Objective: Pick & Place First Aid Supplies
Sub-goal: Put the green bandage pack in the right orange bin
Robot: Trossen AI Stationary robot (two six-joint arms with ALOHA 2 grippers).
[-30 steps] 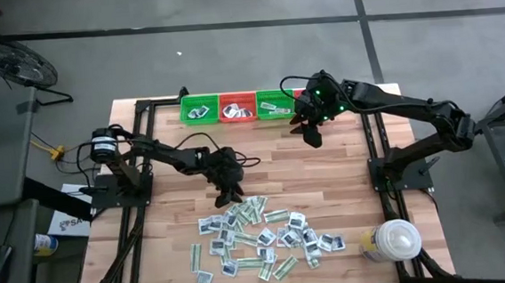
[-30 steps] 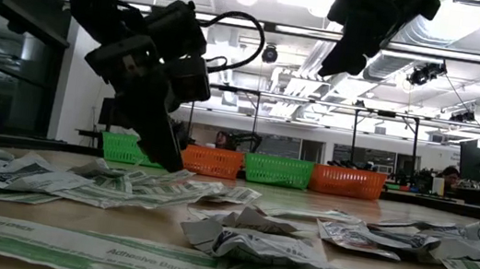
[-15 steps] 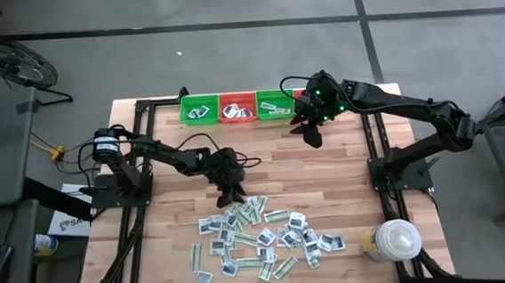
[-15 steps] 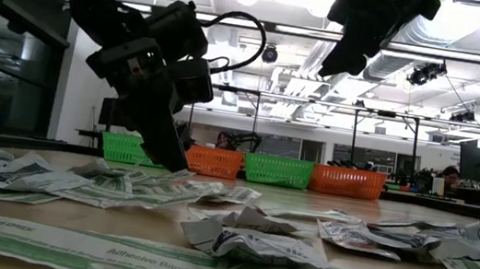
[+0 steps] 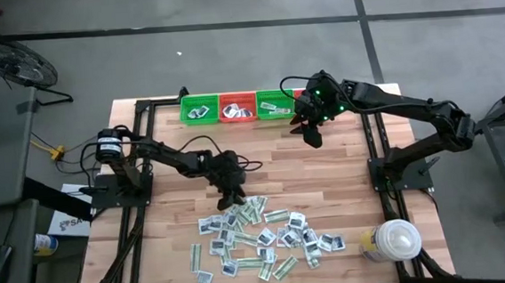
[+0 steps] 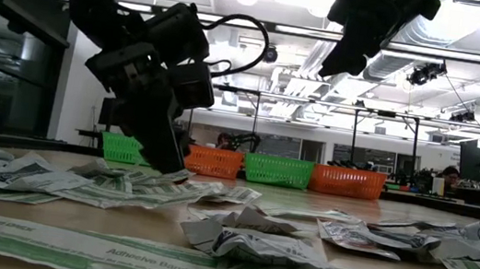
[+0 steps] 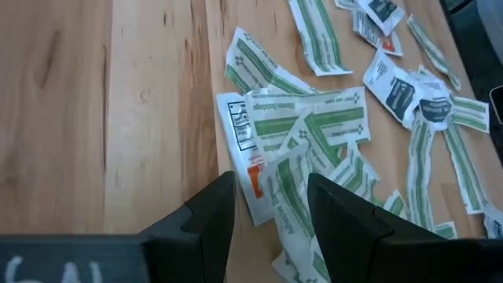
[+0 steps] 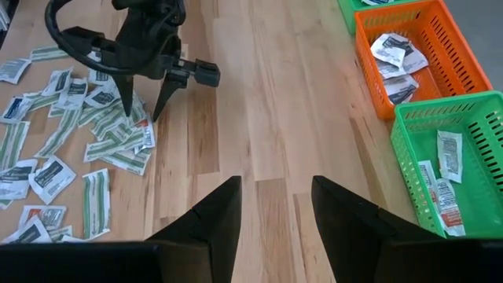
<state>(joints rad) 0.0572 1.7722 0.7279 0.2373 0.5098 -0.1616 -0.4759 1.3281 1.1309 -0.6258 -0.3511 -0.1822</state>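
Note:
The first aid supplies lie as a loose pile of small white squares and green-striped strips on the wooden table's near half. My left gripper slants down at the pile's far left edge, open. In the left wrist view its fingers stand on either side of a green-striped strip and a white packet with an orange mark. My right gripper hangs open and empty high above the table, near the baskets at the far edge. My left gripper comes at the pile's far edge slanting down from the table's left, its fingertips low by the outermost packets. I cannot tell whether they touch a packet or the table.
A row of baskets stands at the far edge: green, orange and green, each holding a few packets. A further orange one shows in the low view. A big white round container stands near the front right corner. Bare wood lies between the pile and the baskets.

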